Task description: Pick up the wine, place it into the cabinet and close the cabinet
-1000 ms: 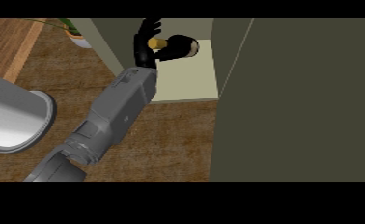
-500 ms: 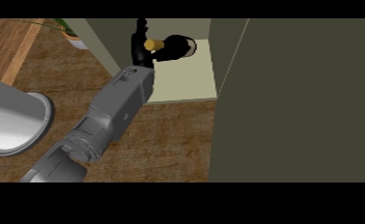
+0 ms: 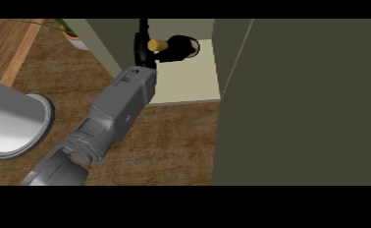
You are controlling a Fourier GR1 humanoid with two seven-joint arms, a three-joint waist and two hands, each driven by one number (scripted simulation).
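The wine (image 3: 179, 48) sits inside the cabinet (image 3: 196, 82), touching the left hand (image 3: 144, 50) on its right side, bottle apparently lying on its side, but honestly can't tell if that hand's gripping it or has let go.

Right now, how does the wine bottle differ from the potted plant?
The wine bottle is dark with a tan cork; the potted plant has a pale pot and green leaves. The bottle sits inside the cabinet, the left hand at it; the plant stands outside on the floor, untouched.
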